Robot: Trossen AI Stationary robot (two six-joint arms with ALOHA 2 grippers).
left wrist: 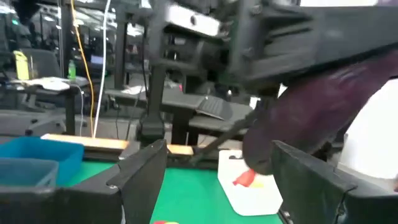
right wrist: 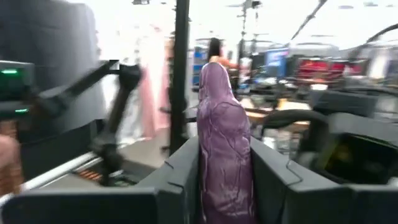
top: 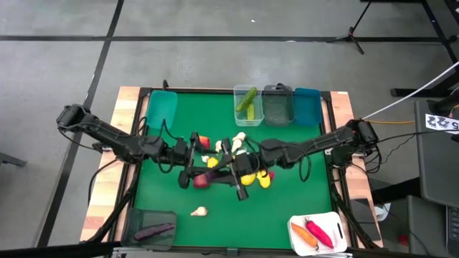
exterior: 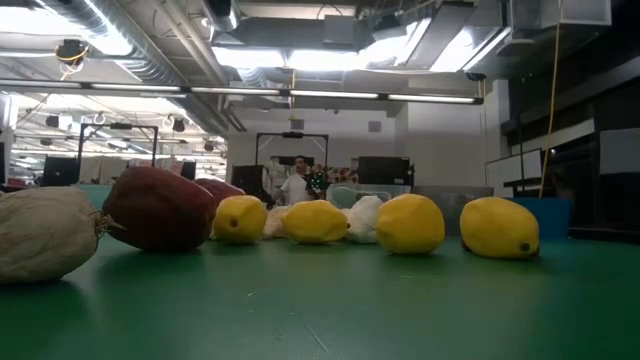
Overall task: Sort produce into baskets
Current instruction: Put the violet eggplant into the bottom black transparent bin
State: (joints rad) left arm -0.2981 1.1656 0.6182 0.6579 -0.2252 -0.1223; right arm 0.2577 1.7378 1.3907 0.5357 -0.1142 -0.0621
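Across green counter point(top: 287, 208), found cucumbers point(top: 247, 102) binned at far edge, carrot point(top: 301, 233) and one eggplant point(top: 154, 231) at near corners; lemons point(top: 251, 179), garlic point(top: 199, 211) unsorted mid-counter. Saw right gripper point(right wrist: 224, 180) clamped on second eggplant point(right wrist: 221, 124), left gripper point(left wrist: 217, 174) spread.

Grey concrete floor point(top: 215, 64) spreads round the table from above, crossed by dark lines, with a tripod stand point(top: 356, 32) at the far edge. At table height, long ceiling lights point(exterior: 300, 55) glare over pipes and beams, and a person point(exterior: 296, 182) stands deep in the room beside dark monitors point(exterior: 380, 170). A yellow cable point(exterior: 553, 90) drops down on the right.
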